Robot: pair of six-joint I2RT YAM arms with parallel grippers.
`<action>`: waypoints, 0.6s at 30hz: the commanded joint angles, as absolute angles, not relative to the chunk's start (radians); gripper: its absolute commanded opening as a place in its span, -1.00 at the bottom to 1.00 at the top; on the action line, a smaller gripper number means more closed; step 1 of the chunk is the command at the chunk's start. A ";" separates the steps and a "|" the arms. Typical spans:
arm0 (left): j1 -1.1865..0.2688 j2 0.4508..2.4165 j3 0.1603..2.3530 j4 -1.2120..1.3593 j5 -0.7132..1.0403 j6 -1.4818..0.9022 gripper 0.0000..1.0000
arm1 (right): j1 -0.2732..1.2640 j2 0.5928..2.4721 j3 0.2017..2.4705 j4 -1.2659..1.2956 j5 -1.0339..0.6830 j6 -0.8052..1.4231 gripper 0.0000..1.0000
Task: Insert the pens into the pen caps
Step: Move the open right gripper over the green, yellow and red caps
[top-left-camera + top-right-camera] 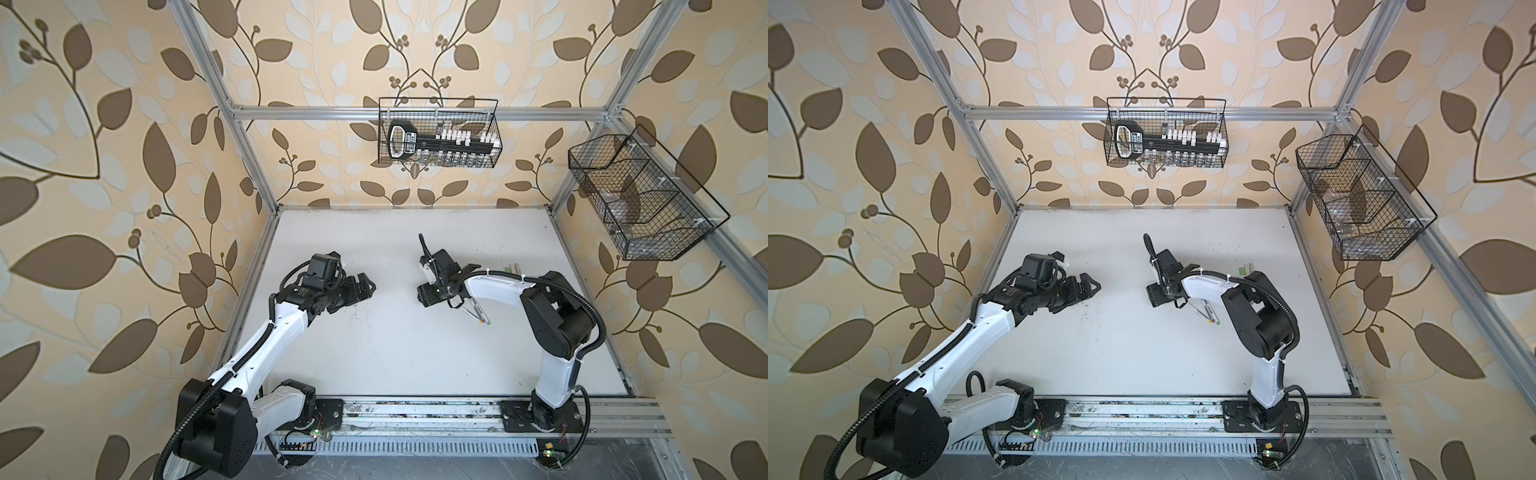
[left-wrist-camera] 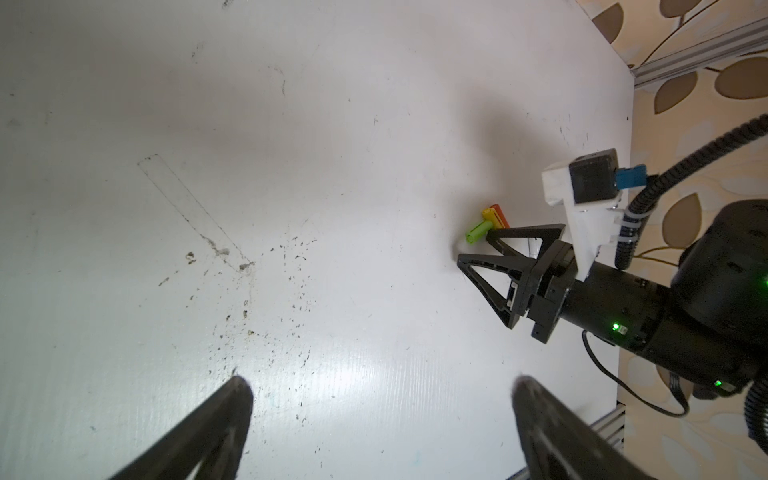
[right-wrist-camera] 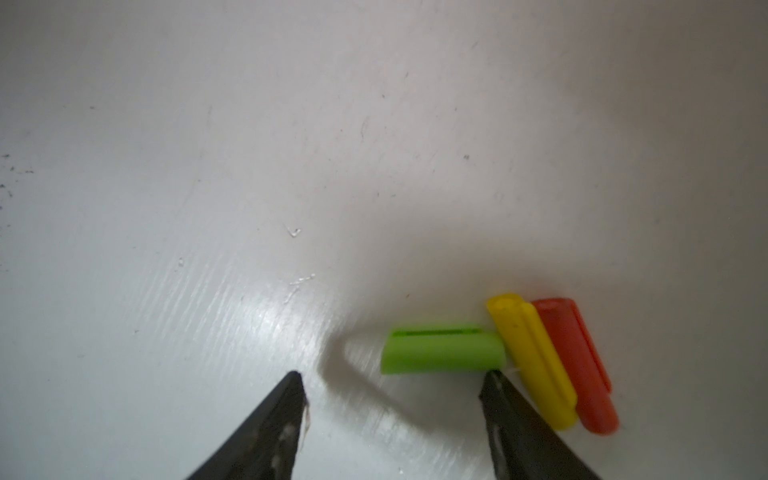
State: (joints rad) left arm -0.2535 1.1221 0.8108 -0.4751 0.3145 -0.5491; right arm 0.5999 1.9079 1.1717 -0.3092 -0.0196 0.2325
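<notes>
Pens [image 1: 478, 313] lie in a loose bunch nearest the front of the table [image 1: 395, 365], uncapped and half covered by the right forearm [image 1: 494, 282]. A little further back on the left, the left gripper [image 1: 368, 286] hangs over bare table with jaws spread wide and nothing between them, well apart from every pen and cap. Across from it, the right gripper [image 3: 393, 374] sits low over the table, jaws partly spread and empty. The green cap [image 3: 442, 349] lies just past its fingertips, lengthwise across the gap and off-centre. One end butts against the yellow cap [image 3: 534, 361], right at one fingertip, and the red cap [image 3: 577, 365] touches the yellow's other side. Farthest back, beside the right elbow, sit what are probably pale caps [image 1: 513, 268], too small to be sure.

The pick looks like the weak point. Closing as they stand, the jaws would press the green cap end to end, and a round cap squeezed that way may pop out or roll. The fingertip by the junction could also catch the yellow cap and shove it and the red one aside. To fetch a pen, the left gripper would have to reach beneath the right forearm, so the arms could clash.
</notes>
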 commanded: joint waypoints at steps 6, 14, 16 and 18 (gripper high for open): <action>-0.241 1.119 0.833 -0.462 0.344 -0.529 0.98 | 0.597 1.970 1.236 -0.372 -0.040 0.199 0.39; -0.239 1.127 0.833 -0.448 0.356 -0.534 0.98 | 0.607 2.006 1.300 -0.390 -0.059 0.189 0.40; -0.239 1.126 0.831 -0.447 0.359 -0.534 0.98 | 0.616 2.020 1.319 -0.401 -0.058 0.186 0.40; -0.238 1.120 0.829 -0.447 0.360 -0.534 0.98 | 0.624 2.031 1.334 -0.408 -0.062 0.183 0.40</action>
State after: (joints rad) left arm -0.2508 1.1252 0.8108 -0.4728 0.3397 -0.5495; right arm 0.6075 1.9930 1.3029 -0.3641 -0.0349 0.2031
